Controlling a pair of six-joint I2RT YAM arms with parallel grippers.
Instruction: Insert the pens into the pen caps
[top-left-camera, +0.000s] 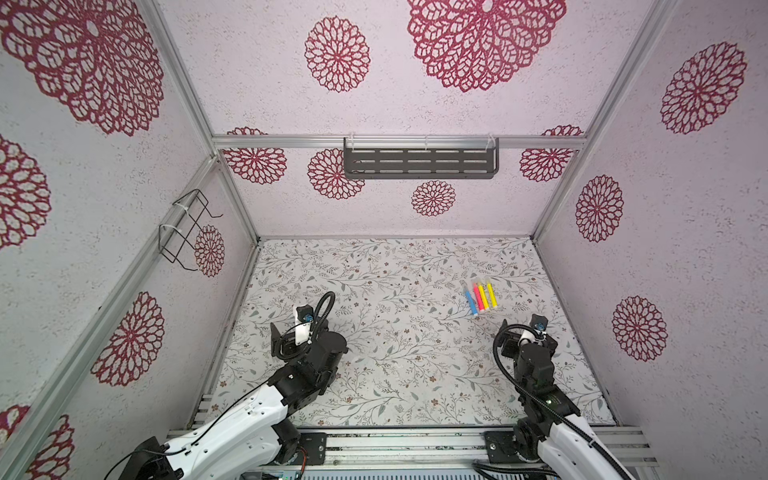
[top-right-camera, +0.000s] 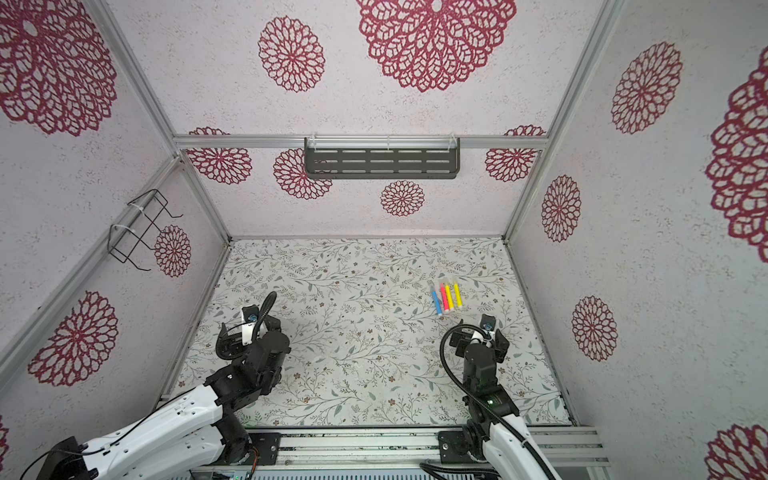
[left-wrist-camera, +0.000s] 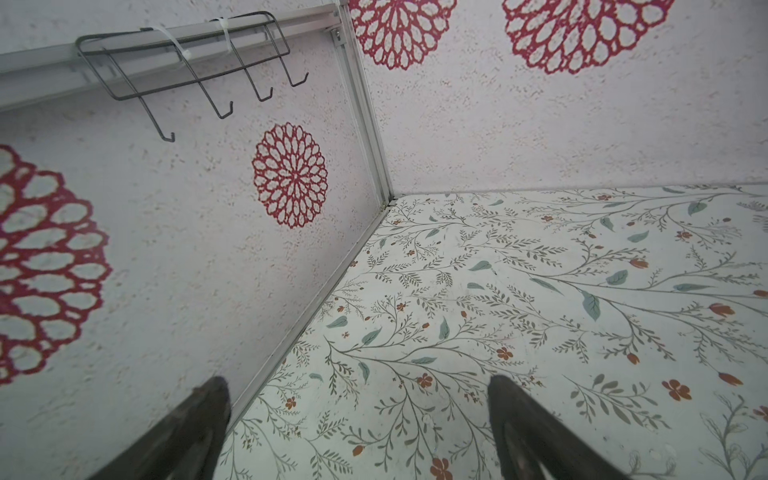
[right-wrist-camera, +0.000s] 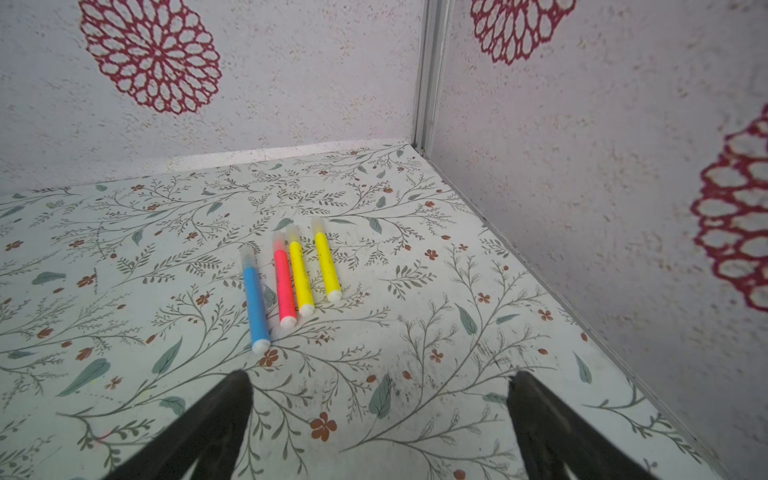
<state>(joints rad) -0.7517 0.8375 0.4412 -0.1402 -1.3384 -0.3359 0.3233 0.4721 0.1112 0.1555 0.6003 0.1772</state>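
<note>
Floral-printed paper covers the table. Over it, the left gripper and right gripper are held low, jaws spread wide and empty. Just beyond the right gripper, four pens are laid side by side: blue, pink-red, two yellow, each tipped with a clear cap.

Smooth plastic pens — matt tabletop

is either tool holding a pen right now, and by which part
Nothing is held. The left tool and the right tool are both open and empty; all four pens lie on the table.
</note>
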